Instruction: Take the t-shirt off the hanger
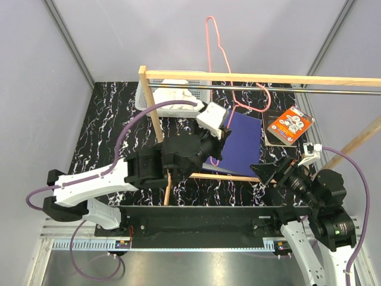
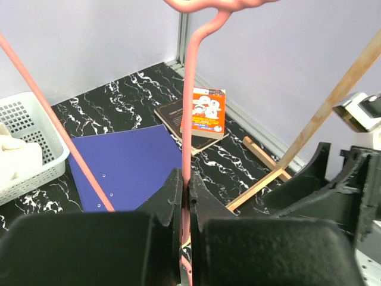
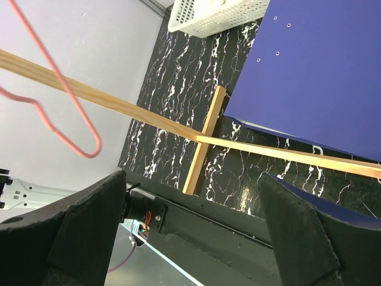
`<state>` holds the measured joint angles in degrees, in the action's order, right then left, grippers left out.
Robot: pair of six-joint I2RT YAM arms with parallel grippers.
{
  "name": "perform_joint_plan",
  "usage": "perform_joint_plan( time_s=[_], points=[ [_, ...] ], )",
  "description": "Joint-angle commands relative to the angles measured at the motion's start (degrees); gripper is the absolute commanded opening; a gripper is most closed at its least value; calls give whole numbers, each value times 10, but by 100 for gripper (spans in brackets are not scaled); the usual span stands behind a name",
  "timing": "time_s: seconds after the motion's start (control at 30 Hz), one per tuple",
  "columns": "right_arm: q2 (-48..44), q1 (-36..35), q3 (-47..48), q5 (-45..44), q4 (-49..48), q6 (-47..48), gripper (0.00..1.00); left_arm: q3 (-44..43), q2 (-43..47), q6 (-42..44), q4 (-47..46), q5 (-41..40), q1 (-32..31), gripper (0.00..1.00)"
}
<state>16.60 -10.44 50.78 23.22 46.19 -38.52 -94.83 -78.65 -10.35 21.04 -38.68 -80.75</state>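
Note:
The pink hanger (image 1: 208, 47) is bare and stands tilted above the table, with its hook toward the right. My left gripper (image 1: 221, 138) is shut on one of its wire arms. In the left wrist view the wire of the hanger (image 2: 190, 89) runs up from between the closed tips of the left gripper (image 2: 186, 179). The white t-shirt (image 1: 172, 94) lies crumpled in the white basket (image 1: 143, 98) at the back left, and the t-shirt (image 2: 15, 161) also shows at the left edge there. My right gripper (image 1: 271, 173) is open and holds nothing. In its own view the right gripper (image 3: 193, 179) faces the hanger (image 3: 59, 80) at upper left.
A wooden rack frame (image 1: 238, 76) with a metal rail (image 1: 333, 90) spans the back of the table. A dark-blue folder (image 1: 241, 143) lies flat under the left gripper. Books (image 1: 289, 125) lie at the right. The basket (image 3: 214, 15) shows at the top of the right wrist view.

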Motion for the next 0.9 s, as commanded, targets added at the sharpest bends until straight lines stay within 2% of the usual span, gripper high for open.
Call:
perform_joint_plan(
  time_s=[0.0,0.43,0.87],
  points=[
    [-11,-2,5,5,-22,-2,100,-25,-19,21,-23,4,3,0],
    [-18,-2,-2,7,-20,-5,100,-66,-74,-13,-12,35,39,0],
    [-25,-2,-10,8,-14,-7,100,-153,-164,-71,23,53,51,0]
  ],
)
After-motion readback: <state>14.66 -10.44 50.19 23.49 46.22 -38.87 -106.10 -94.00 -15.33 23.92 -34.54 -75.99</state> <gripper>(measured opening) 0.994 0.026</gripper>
